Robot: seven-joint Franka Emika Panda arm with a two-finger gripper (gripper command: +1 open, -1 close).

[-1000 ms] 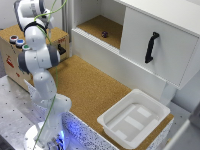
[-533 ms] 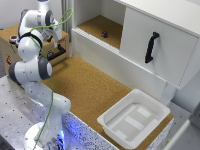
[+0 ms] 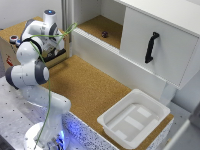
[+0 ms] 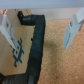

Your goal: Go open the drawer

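While the white arm (image 3: 31, 70) folds back on itself at the exterior view's left, its wrist end sits at the far left of the scene, above a cardboard box (image 3: 10, 47) and a wooden tray-like edge (image 3: 57, 59) on the cork surface (image 3: 95, 90). From the wrist view, the gripper (image 4: 41, 29) stands wide, its two pale fingers (image 4: 7, 27) well apart with a thick black handle between them; below it lie a brown cardboard face with blue printing (image 4: 17, 50), and cork. The drawer (image 3: 117, 62), a wooden front with a black handle, is in the box at the exterior view's left; the gripper is at its handle. In the white cabinet, an open compartment with a cork floor holds a small dark object (image 3: 104, 34), too blurred to tell what. To the exterior view's right of that is a large white door (image 3: 155, 50) with a black vertical handle (image 3: 150, 47). Near the right, a shallow white plastic tray (image 3: 134, 119) rests on the cork. A green cable (image 3: 50, 85) trails down the arm.
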